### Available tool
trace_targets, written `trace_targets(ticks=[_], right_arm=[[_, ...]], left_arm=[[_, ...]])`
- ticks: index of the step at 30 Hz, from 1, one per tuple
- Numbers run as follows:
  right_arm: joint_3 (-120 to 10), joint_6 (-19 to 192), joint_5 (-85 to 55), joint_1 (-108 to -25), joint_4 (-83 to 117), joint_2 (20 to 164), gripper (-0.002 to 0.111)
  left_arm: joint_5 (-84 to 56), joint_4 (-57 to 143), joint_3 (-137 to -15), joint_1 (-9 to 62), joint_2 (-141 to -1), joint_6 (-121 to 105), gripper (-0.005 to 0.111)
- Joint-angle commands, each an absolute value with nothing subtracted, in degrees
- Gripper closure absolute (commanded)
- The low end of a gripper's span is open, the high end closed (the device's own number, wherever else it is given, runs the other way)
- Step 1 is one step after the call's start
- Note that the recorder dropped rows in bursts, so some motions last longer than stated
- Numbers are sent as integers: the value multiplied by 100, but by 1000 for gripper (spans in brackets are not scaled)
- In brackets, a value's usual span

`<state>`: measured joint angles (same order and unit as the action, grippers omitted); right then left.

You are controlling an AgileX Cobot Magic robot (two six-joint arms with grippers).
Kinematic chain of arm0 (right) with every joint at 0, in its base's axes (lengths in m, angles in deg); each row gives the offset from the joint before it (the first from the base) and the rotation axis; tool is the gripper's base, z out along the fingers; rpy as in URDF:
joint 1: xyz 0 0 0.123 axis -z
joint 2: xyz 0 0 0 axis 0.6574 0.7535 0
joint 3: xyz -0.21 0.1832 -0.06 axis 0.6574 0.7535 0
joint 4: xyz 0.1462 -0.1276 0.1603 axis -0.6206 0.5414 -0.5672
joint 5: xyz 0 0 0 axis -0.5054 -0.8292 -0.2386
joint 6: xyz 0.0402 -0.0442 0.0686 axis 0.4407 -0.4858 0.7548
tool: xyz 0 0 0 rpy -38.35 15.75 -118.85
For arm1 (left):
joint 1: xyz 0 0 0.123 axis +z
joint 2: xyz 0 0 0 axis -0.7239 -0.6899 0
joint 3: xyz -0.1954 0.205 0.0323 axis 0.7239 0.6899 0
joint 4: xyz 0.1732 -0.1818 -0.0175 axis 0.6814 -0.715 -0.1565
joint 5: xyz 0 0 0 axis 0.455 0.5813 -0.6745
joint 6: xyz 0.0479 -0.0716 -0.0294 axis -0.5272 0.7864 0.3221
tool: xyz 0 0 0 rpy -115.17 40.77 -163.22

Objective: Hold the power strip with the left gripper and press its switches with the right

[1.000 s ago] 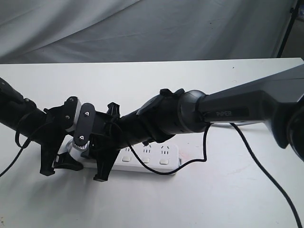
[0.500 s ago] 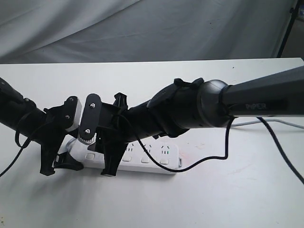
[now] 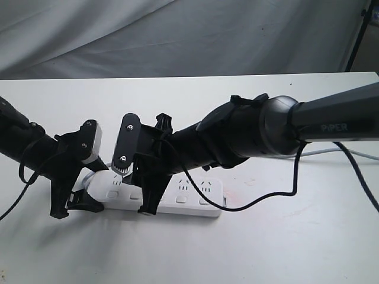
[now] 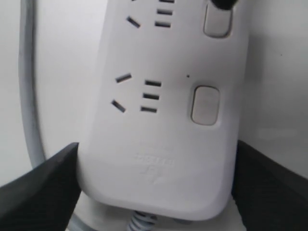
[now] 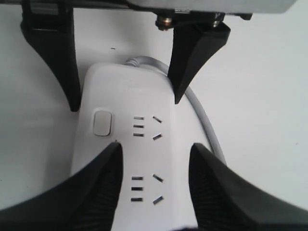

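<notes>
Pinning the power strip (image 3: 189, 198) flat on the desk (image 3: 284, 248): left claw (image 3: 74, 207) clamped across its cord end. Right claw (image 5: 155, 151) spread open above the strip, one fingertip (image 4: 222, 4) at the second switch (image 4: 216, 23); end switch (image 4: 205, 105) bare. Pressing step in hand, I judge. Next: push straight down, then shift along the row. Grey cord (image 5: 202, 115) lies alongside; my black cable (image 3: 260, 198) droops by the far sockets.

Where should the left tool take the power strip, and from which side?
At the cord end, from above, one finger on each long edge. The power strip lies flat and is narrow across, so the left tool can span it there. That end sits beyond the last switch, leaving the row free.
</notes>
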<state>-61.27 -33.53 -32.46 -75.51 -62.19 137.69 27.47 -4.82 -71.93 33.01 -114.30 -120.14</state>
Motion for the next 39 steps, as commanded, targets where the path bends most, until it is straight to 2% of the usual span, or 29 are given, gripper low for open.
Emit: trace_targets(ticks=[1,39], right_arm=[[-6088,-3370,-3269,-7525,-6155,13819,67],[-5950,-3585,-3222,-7525,-5955,14190,67]], left_arm=[[2771,-607,-7229,3270,-11393,-11978,45],[2771,-607,-7229,3270,-11393,-11992,45]])
